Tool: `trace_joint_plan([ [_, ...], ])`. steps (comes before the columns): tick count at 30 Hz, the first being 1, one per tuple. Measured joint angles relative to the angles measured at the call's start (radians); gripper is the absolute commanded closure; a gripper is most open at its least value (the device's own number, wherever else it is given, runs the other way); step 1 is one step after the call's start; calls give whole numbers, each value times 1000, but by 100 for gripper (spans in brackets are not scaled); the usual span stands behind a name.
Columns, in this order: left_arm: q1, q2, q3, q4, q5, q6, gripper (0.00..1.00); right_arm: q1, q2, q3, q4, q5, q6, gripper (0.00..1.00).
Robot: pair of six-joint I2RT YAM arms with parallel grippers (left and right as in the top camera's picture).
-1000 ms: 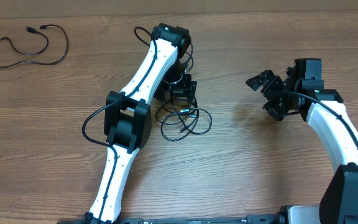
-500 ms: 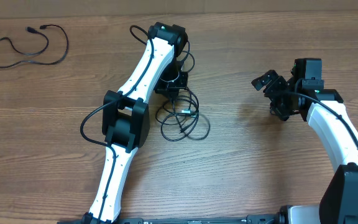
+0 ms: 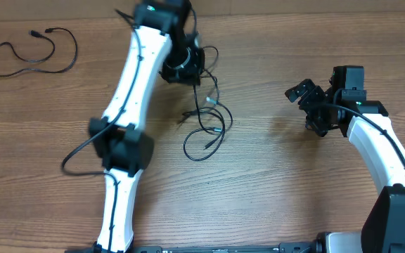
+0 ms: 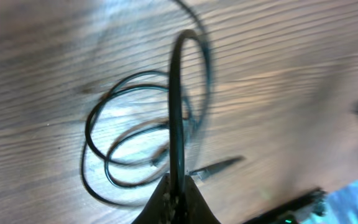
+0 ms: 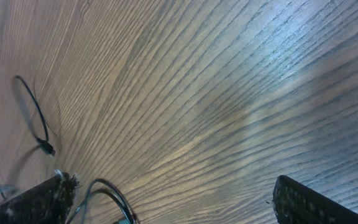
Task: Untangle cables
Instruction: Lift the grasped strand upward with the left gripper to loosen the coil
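While my left hand (image 3: 187,69) is pinching one strand of the cables (image 3: 206,125) between fingers pressed together, the rest of the tangle is trailing in loose loops on the tabletop (image 3: 294,190) just beside it. My right hand (image 3: 306,109) is hovering well apart, its fingers spread wide and gripping nothing. Brown wood grain is running across the whole surface, with glare streaking it. A lone cable (image 3: 30,56) is lying near the far left corner.

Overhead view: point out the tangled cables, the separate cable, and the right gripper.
tangled cables (image 3: 201,159), overhead view, bottom of the lower loop.
separate cable (image 3: 75,50), overhead view, its right-hand curve.
right gripper (image 3: 302,111), overhead view, midway between fingertips.
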Motion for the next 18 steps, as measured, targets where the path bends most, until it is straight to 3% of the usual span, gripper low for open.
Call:
trace_joint_plan([
  [8, 11, -263, 37, 109, 9, 48, 96, 0, 0, 0, 0, 0, -2, 0],
  [18, -3, -314, 42, 217, -241, 70, 96, 0, 0, 0, 0, 0, -2, 0],
])
